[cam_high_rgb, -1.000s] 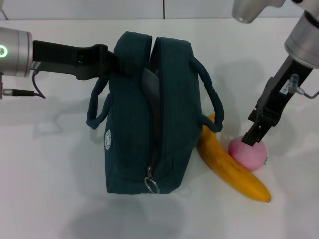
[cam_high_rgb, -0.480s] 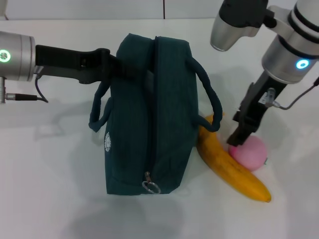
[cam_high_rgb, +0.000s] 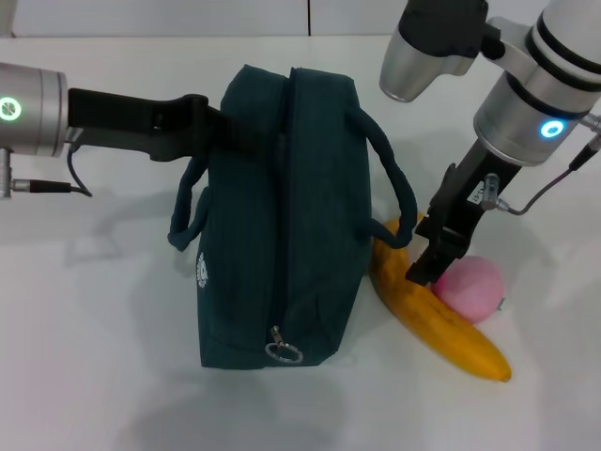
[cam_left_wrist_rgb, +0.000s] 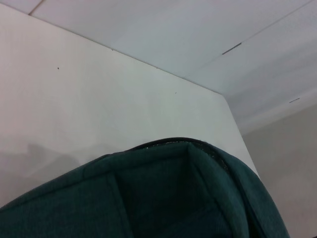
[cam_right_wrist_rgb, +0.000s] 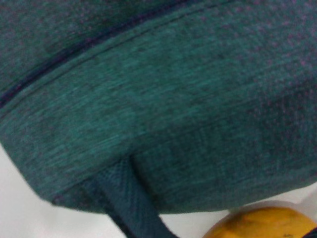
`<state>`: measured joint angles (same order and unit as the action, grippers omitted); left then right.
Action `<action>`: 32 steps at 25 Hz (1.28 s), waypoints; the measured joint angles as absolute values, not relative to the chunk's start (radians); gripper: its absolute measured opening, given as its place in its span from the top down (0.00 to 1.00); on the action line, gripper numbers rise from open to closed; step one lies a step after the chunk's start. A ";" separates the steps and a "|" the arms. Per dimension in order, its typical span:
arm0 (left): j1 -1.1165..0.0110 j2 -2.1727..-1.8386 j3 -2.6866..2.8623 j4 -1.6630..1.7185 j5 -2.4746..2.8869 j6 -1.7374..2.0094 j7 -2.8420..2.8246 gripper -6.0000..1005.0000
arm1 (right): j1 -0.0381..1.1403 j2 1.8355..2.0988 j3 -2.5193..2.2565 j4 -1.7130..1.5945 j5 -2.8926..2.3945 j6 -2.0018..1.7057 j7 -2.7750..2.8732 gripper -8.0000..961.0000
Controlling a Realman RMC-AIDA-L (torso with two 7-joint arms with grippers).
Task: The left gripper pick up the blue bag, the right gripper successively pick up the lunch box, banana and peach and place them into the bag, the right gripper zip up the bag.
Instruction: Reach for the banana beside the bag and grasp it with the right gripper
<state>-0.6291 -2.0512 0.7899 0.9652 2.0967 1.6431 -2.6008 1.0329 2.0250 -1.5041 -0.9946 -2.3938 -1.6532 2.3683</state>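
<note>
The blue bag stands on the white table with its zip line on top and the silver ring pull at the near end. My left gripper is shut on the bag's far left edge. The bag also fills the bottom of the left wrist view and most of the right wrist view. The banana lies against the bag's right side, and the peach touches it on the right. My right gripper points down at the banana's middle, just left of the peach. The lunch box is hidden.
One rope handle arches off the bag's right side above the banana's far tip; the other hangs on the left. A black cable trails from my left arm. White table surface lies in front and to the left.
My right gripper has moved left, from the top of the peach to over the banana. The gap along the bag's top has closed up.
</note>
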 joint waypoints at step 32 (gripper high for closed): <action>-0.625 -2.051 0.788 0.965 2.082 1.629 -2.599 0.95 | 1.009 2.026 -1.573 -1.033 -2.388 -1.686 2.471 0.10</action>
<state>-0.6253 -2.0506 0.7884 0.9649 2.0825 1.6288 -2.5993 1.0087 2.0258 -1.5729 -1.0330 -2.3878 -1.6865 2.4706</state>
